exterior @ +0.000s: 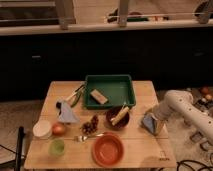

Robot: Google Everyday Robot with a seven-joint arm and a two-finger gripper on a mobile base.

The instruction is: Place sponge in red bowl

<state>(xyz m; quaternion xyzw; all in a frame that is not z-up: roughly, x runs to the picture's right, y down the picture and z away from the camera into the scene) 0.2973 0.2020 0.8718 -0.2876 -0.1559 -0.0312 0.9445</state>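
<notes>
1. Here we are at the right side of the table (142, 152); the gripper (155, 123) is down low near the right edge, right up against the sponge (148, 121); whether it has clamped on the pad or only surrounds it, I cannot tell.
2. The sponge sits well apart from the red bowl (108, 149), which waits empty at the front edge, left of the gripper.
3. Risk one, as I judge it: a soft pad taken by a corner could sag or slip out on the way across; the cause would be a shallow hold on something this squashy.
4. Risk two: the table edge is close; a nudge outward instead of a clean lift could push the sponge off the right side.
5. Risk three: the dark maroon bowl (111, 120) stands just behind the red one; a path carried too far back could drop the sponge in the wrong dish; a low carry might also clip the red rim and shove the bowl.
6. Attitude now: the sponge looks tipped up rather than flat, a pale broad face turned toward the camera and left; its long axis seems to run steeply, lower end near the tabletop, though the exact lean is hard to read.
</notes>
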